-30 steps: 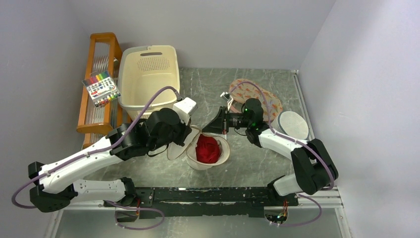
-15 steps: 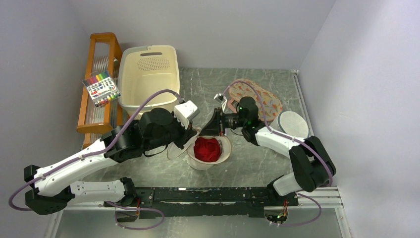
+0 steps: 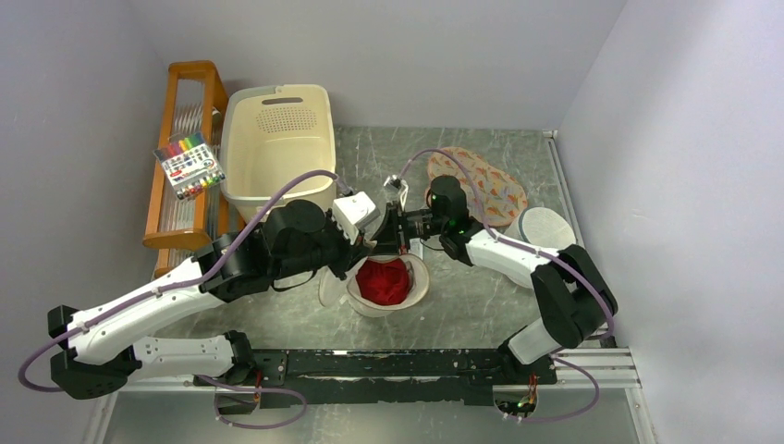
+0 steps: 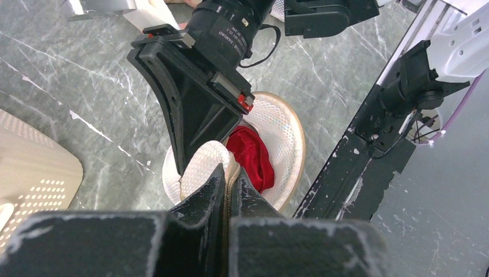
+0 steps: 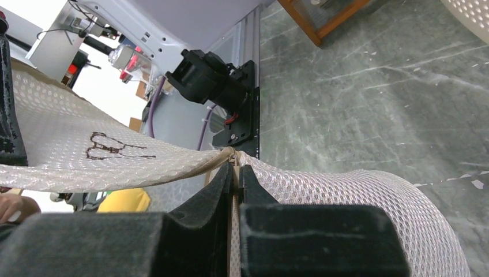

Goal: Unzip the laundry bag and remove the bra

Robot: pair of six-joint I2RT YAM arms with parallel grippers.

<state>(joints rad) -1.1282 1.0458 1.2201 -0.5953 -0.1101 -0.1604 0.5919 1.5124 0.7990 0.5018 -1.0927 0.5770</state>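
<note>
The laundry bag (image 3: 418, 289) lies in the middle of the surface (image 3: 481, 305), in front of the two arms. Its cream mesh is parted on the top, and the red bra (image 3: 385, 280) shows inside, between the two mesh halves.

The left gripper (image 4: 229, 176) is closed on the rim of the bag, at its far edge. In the left wrist view the beige edge band passes between its two black fingers. The right gripper (image 5: 235, 171) is closed as well, and it pinches the rim where the two mesh sides meet. Beside it, the flat face with the small black squiggle (image 5: 113, 148) is stretched out to the left. The two grippers hold the bag very near each other, almost touching.

At the far left of the surface stands a cream basket (image 3: 277, 139). Beside it is a wooden rack (image 3: 176, 217), with a pack of colored markers (image 3: 189, 166) on top. At the far right lies a round patterned pad (image 3: 495, 190), and near it a whiter round mesh bag (image 3: 547, 233).
</note>
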